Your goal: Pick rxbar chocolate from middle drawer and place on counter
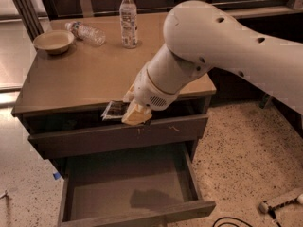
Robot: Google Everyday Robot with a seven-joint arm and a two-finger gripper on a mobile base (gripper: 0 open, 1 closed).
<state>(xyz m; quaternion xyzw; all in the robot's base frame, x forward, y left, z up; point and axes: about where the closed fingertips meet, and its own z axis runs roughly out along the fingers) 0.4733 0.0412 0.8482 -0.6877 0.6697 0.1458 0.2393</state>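
Observation:
My gripper (136, 115) is at the counter's front edge, just above the slightly open scratched top drawer (156, 129). It is shut on the rxbar chocolate (112, 110), a flat black bar that sticks out to the left with white print at its end. The bar is level with the edge of the counter (85, 79). Below, the middle drawer (137, 213) is pulled far out, and its floor shows nothing inside. My white arm covers the counter's front right part.
An upright water bottle (128, 19), a bottle lying on its side (86, 32) and a tan bowl (53, 41) are at the back of the counter. A speckled floor surrounds the cabinet. A cable and a small tool (279, 203) lie at lower right.

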